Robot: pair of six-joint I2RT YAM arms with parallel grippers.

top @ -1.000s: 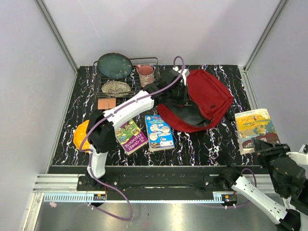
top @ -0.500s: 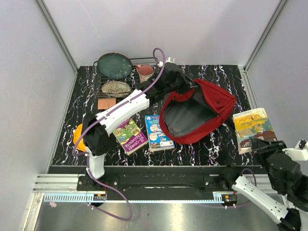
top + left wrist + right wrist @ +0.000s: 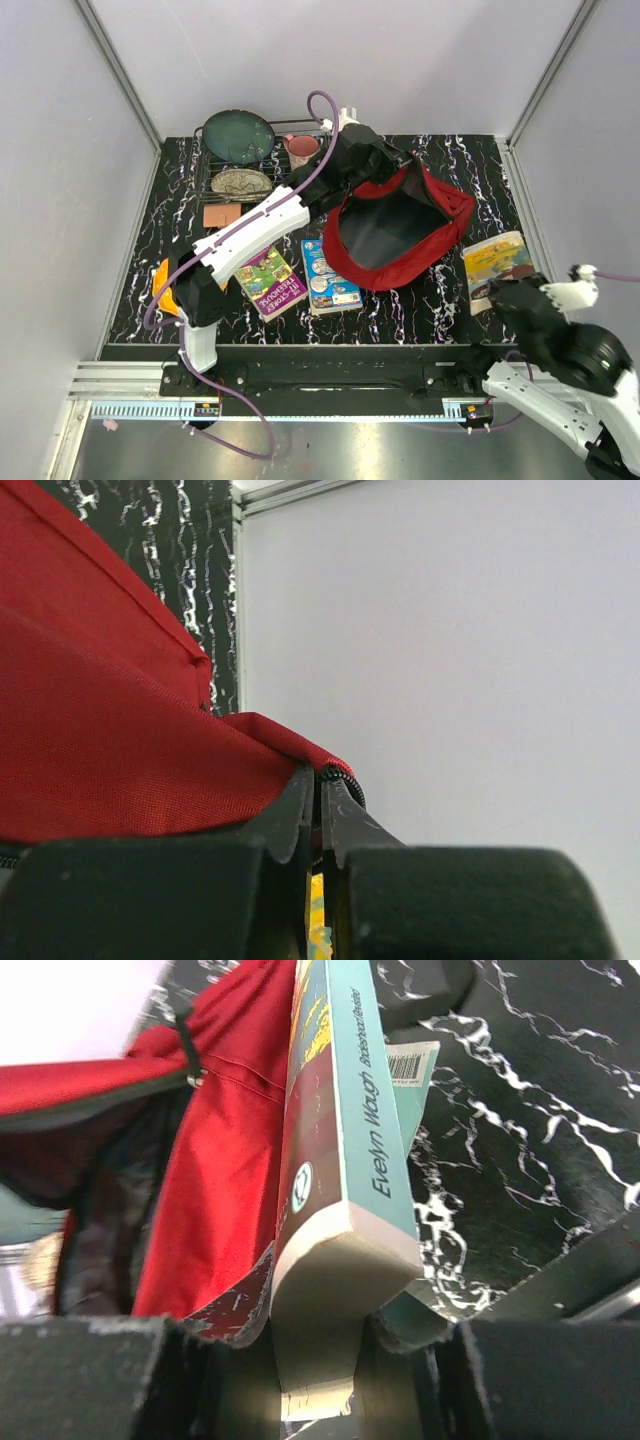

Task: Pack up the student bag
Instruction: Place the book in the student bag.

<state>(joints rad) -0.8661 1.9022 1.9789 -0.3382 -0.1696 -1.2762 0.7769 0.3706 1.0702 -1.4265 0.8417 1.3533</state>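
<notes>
One soft, floppy bag (image 3: 400, 272) lies mid-way across the desk (image 3: 440, 300) seen from above, mouth gaping, with the left pincer (image 3: 392, 170) at its far rim and the right pincer (image 3: 503, 292) just right of it, carrying a book (image 3: 495, 258). Left wrist view: jaws pinched fully shut on the zip edge (a sound hold, I judge, since limp cloth would sag elsewhere). Right wrist view: jaws partway apart, clamped on the book's end.
</notes>
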